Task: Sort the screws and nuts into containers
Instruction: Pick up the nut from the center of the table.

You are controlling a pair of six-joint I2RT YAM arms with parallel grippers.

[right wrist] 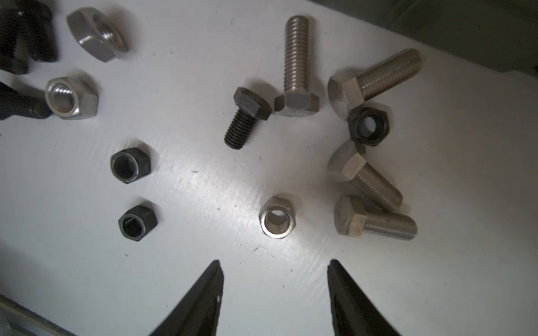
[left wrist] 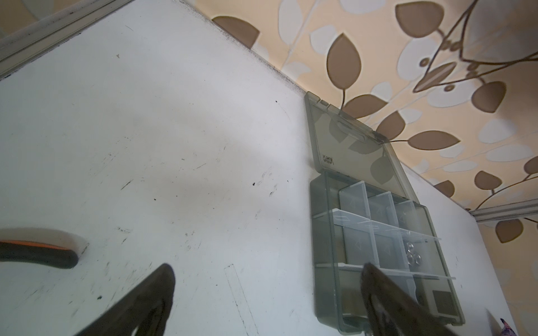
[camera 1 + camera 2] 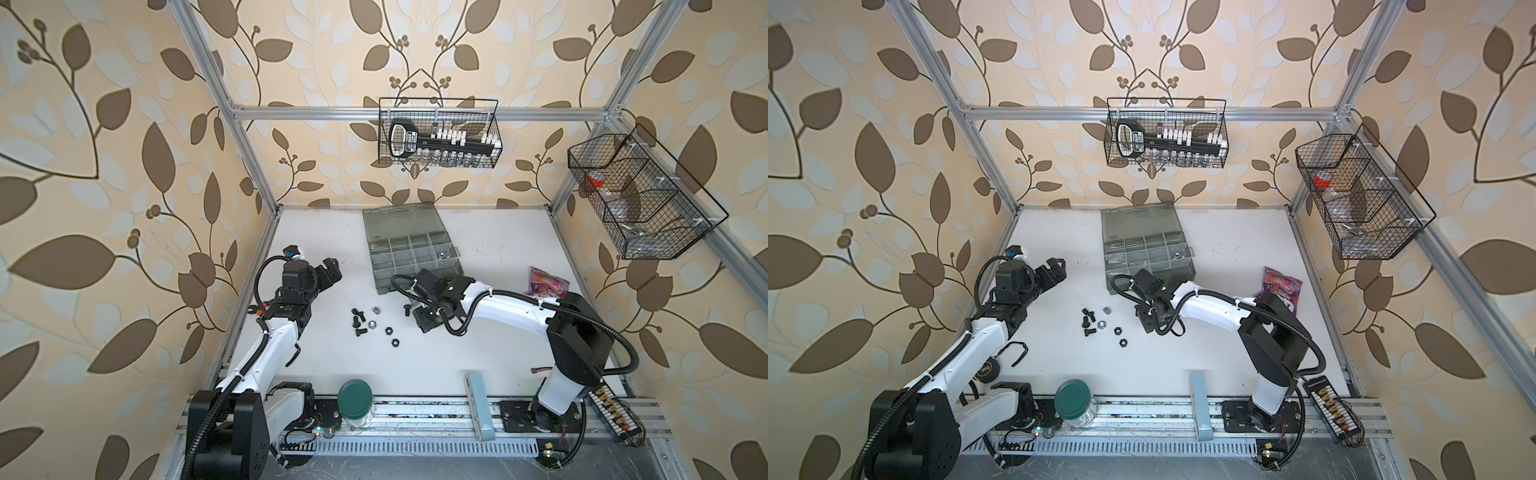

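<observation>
Your right gripper (image 1: 275, 267) hovers low with its jaws parted and nothing between them. The silver nut (image 1: 277, 216) lies just ahead of the tips, apart from the silver screws (image 1: 378, 222) near it on one side. Centre on the nut, descend straight, and pinch across its flats without nudging the screws. The organizer case (image 3: 386, 274) waits beyond them.

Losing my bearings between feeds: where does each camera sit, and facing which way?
Top views: overhead, looking down at the table; both arms show.
Left wrist: left arm, facing the organizer case; open left gripper shows.
Right wrist: right arm, above screws and nuts; open right gripper shows.
Shared: organizer case, top and left wrist views.
</observation>
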